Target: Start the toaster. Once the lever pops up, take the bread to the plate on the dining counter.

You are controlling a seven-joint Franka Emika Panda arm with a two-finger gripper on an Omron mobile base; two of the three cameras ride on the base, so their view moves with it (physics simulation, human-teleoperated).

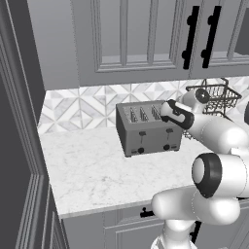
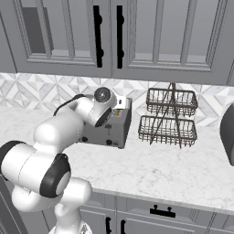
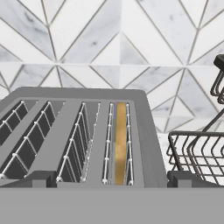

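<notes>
The grey four-slot toaster (image 1: 145, 130) stands on the marble worktop against the tiled wall. Its two black levers (image 1: 142, 133) sit high on the front face, above two round knobs. In the hand view, the bread (image 3: 120, 144) shows as a tan strip sunk deep in the toaster's (image 3: 78, 131) rightmost slot. My gripper (image 3: 112, 180) hovers open just above the toaster's right end, fingertips (image 3: 43, 178) wide apart and holding nothing. The hand (image 1: 177, 114) hides that end of the toaster's top in the left base view. The plate and the dining counter are out of view.
A two-tier dark wire basket rack (image 2: 171, 118) stands just right of the toaster, close to my hand. Grey wall cabinets (image 1: 136, 34) hang low overhead. A dark rounded object (image 2: 228, 132) sits at the far right. A tall cabinet side (image 1: 19, 121) bounds the worktop's left end.
</notes>
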